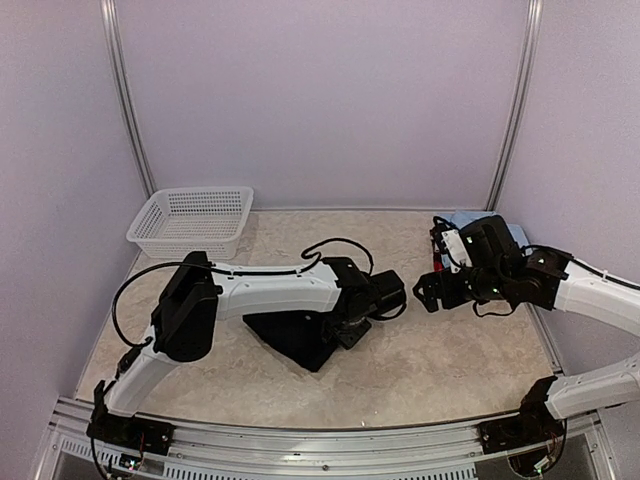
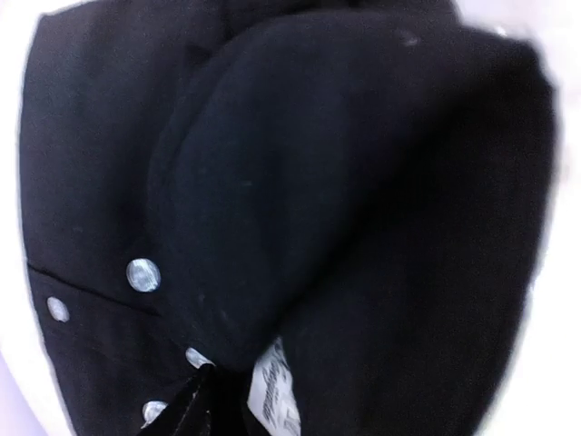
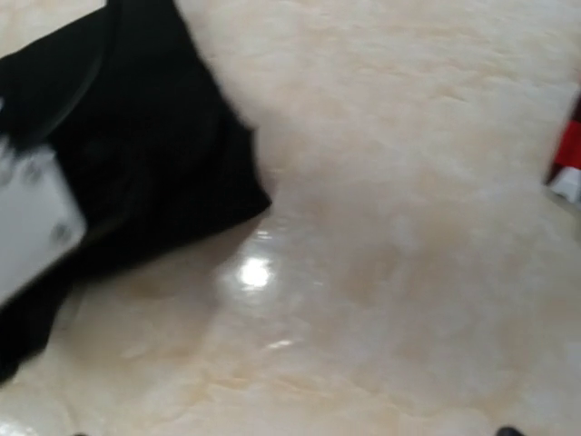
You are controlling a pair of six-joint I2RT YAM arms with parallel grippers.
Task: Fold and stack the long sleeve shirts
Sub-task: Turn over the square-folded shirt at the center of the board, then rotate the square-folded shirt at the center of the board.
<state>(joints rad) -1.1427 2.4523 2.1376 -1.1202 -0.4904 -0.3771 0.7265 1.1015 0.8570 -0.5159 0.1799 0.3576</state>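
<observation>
The black long sleeve shirt (image 1: 296,342) lies folded into a compact wedge at the table's middle. My left gripper (image 1: 347,333) is pressed down on its right edge. The left wrist view is filled by black cloth (image 2: 345,182) with metal snaps (image 2: 142,274) and the white neck label (image 2: 270,392). One dark finger (image 2: 186,409) shows at the bottom, and the jaws' spacing is hidden. My right gripper (image 1: 424,292) hovers open and empty to the right of the shirt, above bare table. A light blue shirt (image 1: 466,219) and a red-and-black one (image 1: 441,243) lie at the back right.
A white mesh basket (image 1: 192,222) stands at the back left. Pale walls with metal posts close the back and sides. The right wrist view shows the black shirt's corner (image 3: 154,154), the left arm's white link (image 3: 27,227) and a scrap of red cloth (image 3: 568,150).
</observation>
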